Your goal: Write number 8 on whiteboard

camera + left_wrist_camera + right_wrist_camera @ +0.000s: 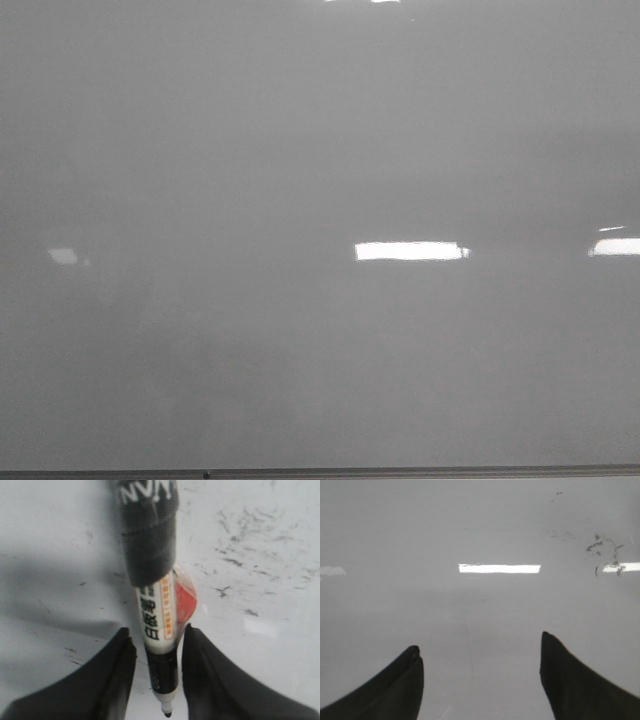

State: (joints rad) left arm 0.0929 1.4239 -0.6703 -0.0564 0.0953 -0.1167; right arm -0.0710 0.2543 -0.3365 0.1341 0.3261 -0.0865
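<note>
While no number 8 shows on the whiteboard (300,150), its glossy grey face is bare except glare patches and old smudges. Left gripper (157,680) is closing on a whiteboard marker (159,625), tip bared beside the board. Right gripper (481,680) gapes empty. Advice: light, steady contact; close both loops.

We are seeing the left gripper (159,652) closing its dark fingers (117,675) on a marker; the right gripper (481,672) is hanging spread wide, holding nothing.
</note>
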